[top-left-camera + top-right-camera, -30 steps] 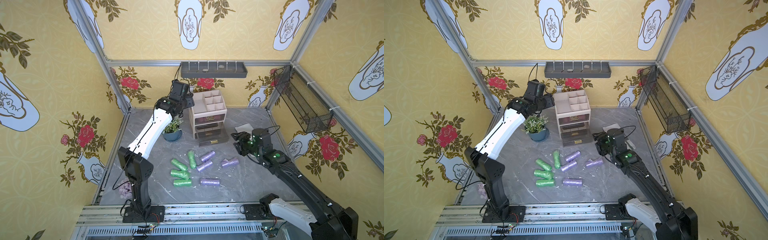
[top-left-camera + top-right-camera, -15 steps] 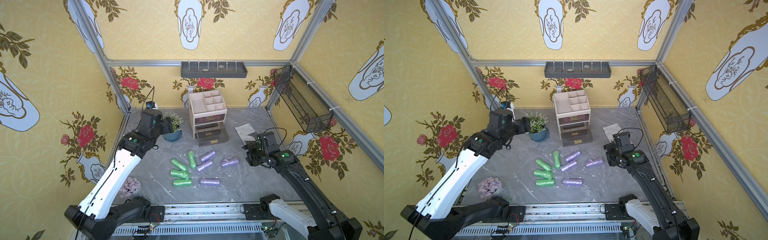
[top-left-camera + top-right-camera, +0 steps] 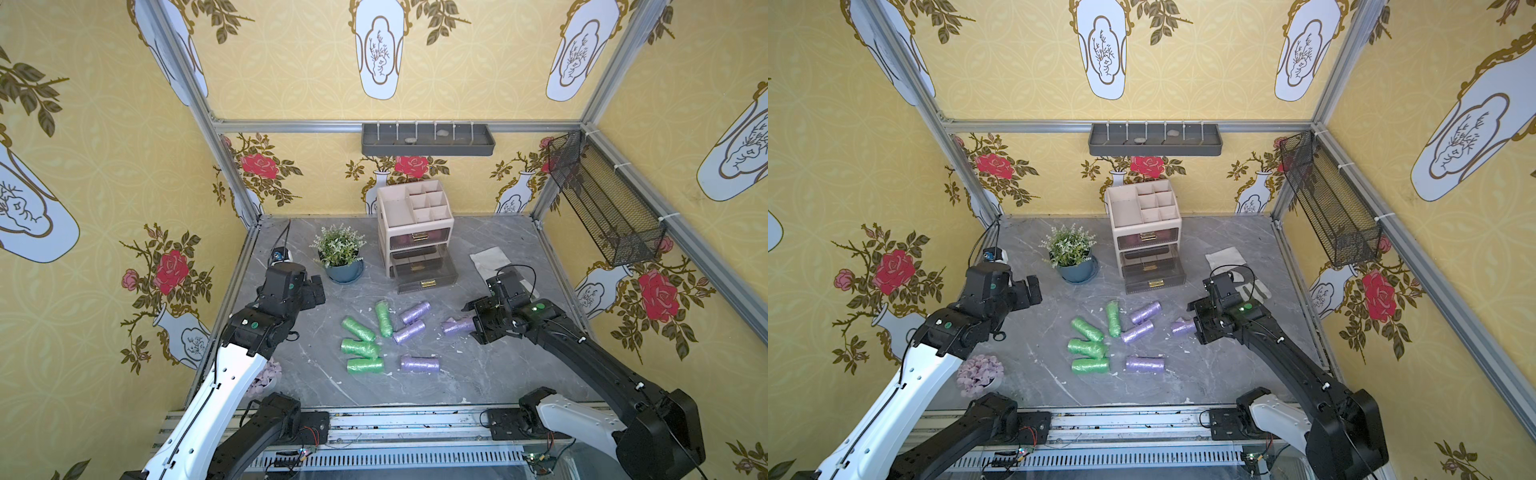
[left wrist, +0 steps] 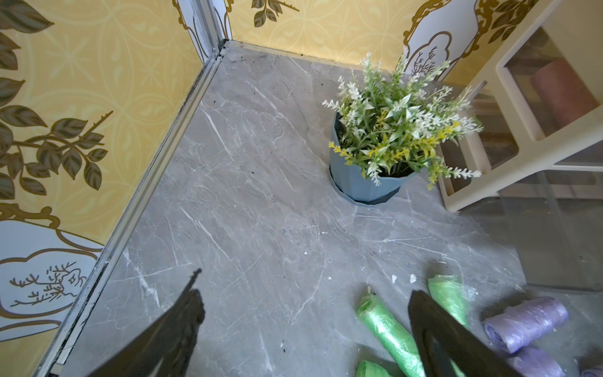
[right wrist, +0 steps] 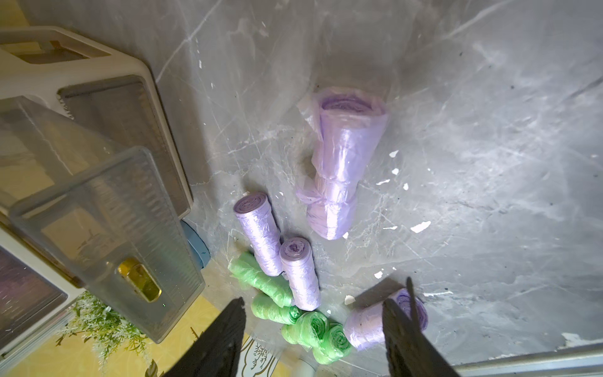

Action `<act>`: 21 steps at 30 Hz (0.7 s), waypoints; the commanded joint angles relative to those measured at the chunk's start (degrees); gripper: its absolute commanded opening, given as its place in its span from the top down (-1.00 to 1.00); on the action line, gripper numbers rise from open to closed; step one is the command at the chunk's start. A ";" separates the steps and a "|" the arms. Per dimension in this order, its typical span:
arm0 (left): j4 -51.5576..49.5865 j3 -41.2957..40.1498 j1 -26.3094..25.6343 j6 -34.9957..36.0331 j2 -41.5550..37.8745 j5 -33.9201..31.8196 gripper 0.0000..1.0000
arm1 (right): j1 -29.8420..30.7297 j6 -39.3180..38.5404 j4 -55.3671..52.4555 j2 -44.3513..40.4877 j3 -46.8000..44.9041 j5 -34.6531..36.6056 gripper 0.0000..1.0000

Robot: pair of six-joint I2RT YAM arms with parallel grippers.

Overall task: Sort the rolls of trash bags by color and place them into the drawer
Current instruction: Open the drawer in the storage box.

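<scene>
Here, 4 green rolls (image 3: pixel 360 348) and 4 lilac rolls (image 3: pixel 409 331) are seen lying near the middle of the bench (image 3: pixel 478 374), the green ones toward its left edge. The middle drawer (image 3: pixel 424 276) of the organiser (image 3: pixel 413 216) at the back edge is pulled out. The left gripper (image 4: pixel 305 295) is held wide open over the bench's left side, nothing gripped. The right gripper (image 5: pixel 313 303) is spread open too (nothing is held), just beside the loosened lilac roll (image 3: pixel 457 325) nearest the right edge.
</scene>
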 commanded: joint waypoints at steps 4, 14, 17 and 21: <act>1.40 -1.52 0.45 0.42 -0.35 1.22 -1.00 | 0.53 4.30 1.29 0.55 -1.20 1.35 -0.39; 0.56 -1.69 0.82 0.91 -1.15 0.80 -1.00 | -0.32 5.29 6.71 5.15 -2.82 -0.15 -0.33; 0.55 -1.78 0.86 0.85 -1.24 1.00 -1.00 | -0.68 5.06 7.95 6.92 -2.86 -0.45 -0.31; 0.76 -1.95 1.21 0.93 -0.89 1.77 -1.00 | -1.46 4.46 9.22 8.78 -2.96 -0.54 -0.27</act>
